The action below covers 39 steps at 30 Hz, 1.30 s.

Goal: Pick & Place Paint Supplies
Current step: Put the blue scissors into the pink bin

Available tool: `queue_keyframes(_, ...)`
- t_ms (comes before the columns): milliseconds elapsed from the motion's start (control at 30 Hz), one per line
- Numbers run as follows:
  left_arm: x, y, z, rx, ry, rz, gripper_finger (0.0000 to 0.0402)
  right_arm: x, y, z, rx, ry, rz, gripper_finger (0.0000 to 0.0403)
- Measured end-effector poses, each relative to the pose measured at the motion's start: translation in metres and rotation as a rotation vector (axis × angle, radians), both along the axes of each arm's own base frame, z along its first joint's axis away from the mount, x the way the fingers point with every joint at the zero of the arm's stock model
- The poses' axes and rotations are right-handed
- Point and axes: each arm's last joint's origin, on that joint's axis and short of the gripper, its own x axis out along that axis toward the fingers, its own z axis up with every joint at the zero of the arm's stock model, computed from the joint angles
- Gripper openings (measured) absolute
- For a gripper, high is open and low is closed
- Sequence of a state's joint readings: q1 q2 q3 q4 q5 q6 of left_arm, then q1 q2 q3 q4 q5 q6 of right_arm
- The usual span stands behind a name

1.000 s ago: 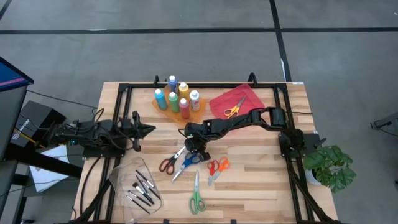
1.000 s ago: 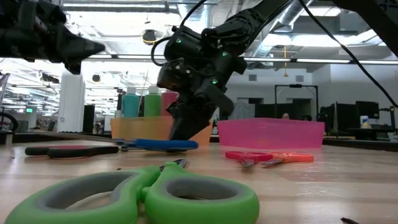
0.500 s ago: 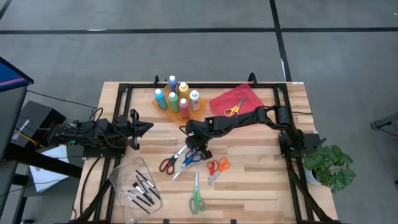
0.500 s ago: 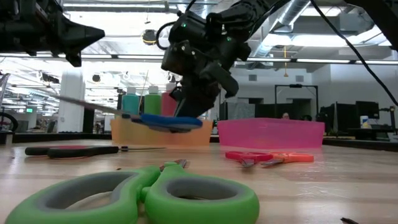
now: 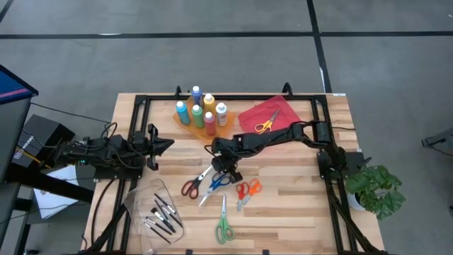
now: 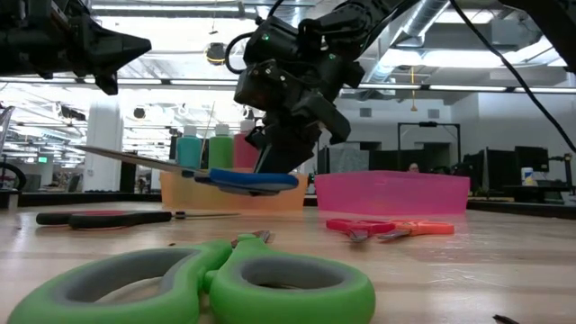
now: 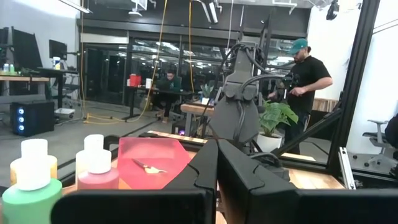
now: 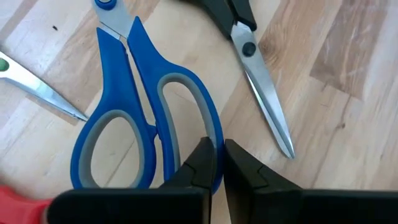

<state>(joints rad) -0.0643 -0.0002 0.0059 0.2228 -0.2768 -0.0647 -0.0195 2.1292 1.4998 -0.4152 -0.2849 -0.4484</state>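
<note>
My right gripper [image 5: 227, 173] is shut on the blue-handled scissors [image 5: 214, 184], which hang above the table's middle with their blades [image 6: 126, 157] toward the near left. Red-handled scissors [image 5: 190, 186], orange scissors [image 5: 248, 189] and green scissors [image 5: 224, 227] lie flat on the wood around them. Yellow scissors [image 5: 265, 125] lie in a red tray [image 5: 279, 106]. Several paint bottles [image 5: 202, 112] stand in an orange tray at the back. Brushes [image 5: 161, 214] lie in a clear tray at the near left. My left gripper [image 5: 168, 146] waits shut at the table's left. My right gripper pinches the rim of one blue handle loop [image 8: 212, 138] between its two fingers, at the loop's outer side. The fingers [image 6: 270, 153] slant down from the table's right and far side. The scissors [image 6: 247, 180] hang about level, lifted clear of the wood.
A black frame [image 5: 212, 97] runs round the table top. A potted plant [image 5: 376, 190] stands at the right edge. The blade of another pair of scissors [image 8: 267, 118] lies just beside the held pair. People show in the room beyond [image 7: 303, 78].
My right gripper has risen, still shut, and has lifted the blue scissors off the wood; they now hang clear, blades toward the near left. My left gripper has tipped upward a little in place.
</note>
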Motion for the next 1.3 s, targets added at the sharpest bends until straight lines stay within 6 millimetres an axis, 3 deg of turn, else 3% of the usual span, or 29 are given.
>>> queue_keyframes(567,0.0,0.0,0.0,0.003,0.004,-0.013,0.0001,0.001,0.004,0.001,0.012,-0.005,-0.007,0.0011)
queue_keyframes(667,0.001,-0.005,0.0,0.036,0.002,-0.156,0.0001,0.001,0.004,0.001,0.012,-0.004,-0.007,0.0011)
queue_keyframes(933,-0.005,-0.024,0.0,0.199,-0.024,-0.837,0.0001,0.001,0.005,0.001,0.012,-0.001,-0.006,0.0011)
queue_keyframes(1033,-0.007,-0.025,0.0,0.217,-0.025,-0.914,0.0001,0.001,0.008,0.001,0.012,-0.002,0.0,0.0011)
queue_keyframes(1300,-0.007,-0.025,0.0,0.216,-0.023,-0.914,0.0001,0.001,0.009,0.002,0.001,-0.009,0.022,0.0011)
